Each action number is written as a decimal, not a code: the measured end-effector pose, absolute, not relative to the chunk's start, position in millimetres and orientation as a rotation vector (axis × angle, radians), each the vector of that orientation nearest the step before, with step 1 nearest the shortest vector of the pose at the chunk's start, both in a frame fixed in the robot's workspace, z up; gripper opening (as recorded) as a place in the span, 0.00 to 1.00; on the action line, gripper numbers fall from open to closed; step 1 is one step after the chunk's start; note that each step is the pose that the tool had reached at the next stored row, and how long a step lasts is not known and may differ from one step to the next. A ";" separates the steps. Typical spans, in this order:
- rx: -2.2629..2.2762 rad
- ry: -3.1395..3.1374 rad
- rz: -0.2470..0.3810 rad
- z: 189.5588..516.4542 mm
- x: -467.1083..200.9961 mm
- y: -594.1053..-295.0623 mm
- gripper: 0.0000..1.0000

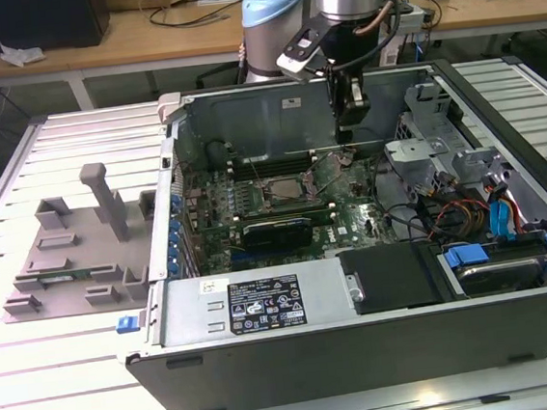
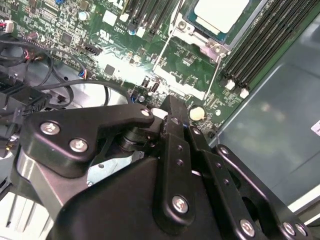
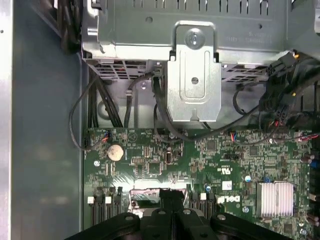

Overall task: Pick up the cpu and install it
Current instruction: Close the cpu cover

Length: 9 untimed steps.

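Gripper [image 1: 345,138]: on the arm, reaching down into the open case [image 1: 364,342]; it hangs over the motherboard [image 3: 220,155] without touching it in the exterior view; in both wrist views its fingers [image 3: 166,197] are pressed together with nothing seen between them; tip also seen in the second wrist view [image 2: 170,102]

Cpu [image 2: 220,12]: silvery-white top facing up; lies flat inside the socket [image 2: 192,30], well beyond the fingertips and apart from them; not held

Socket: metal-framed; in the exterior view it sits lower than the gripper and toward the exterior view's left of it [image 1: 281,187]

Memory slots [image 2: 260,40]: long dark rows just beside the socket, on the far side from the gripper's body

Battery [image 3: 115,152]: round coin cell on the board, near the fingertips; in the second wrist view it shows just past the tip [image 2: 196,113]

Heatsink [image 3: 276,196]: small, finned and silver; on the board to one side of the fingers

Bracket [image 3: 194,80]: bare metal plate with a screw, ahead of the gripper past the board's edge; black cables [image 3: 125,105] run beside it

Tray [image 1: 75,253]: grey, with upright posts; outside the case, well apart from the gripper on the exterior view's left
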State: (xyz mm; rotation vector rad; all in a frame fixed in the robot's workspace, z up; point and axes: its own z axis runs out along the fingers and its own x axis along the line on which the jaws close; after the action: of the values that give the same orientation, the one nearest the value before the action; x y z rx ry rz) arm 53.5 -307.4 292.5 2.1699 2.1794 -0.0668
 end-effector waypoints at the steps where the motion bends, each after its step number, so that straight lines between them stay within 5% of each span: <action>1: 2.170 2.179 -0.067 292.5 53.5 -307.5 0.11; 9: 2.170 2.180 -0.068 279.9 67.7 -307.4 0.11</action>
State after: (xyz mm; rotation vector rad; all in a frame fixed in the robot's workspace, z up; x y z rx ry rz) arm 67.7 -307.4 279.9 2.1701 2.1799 -0.0676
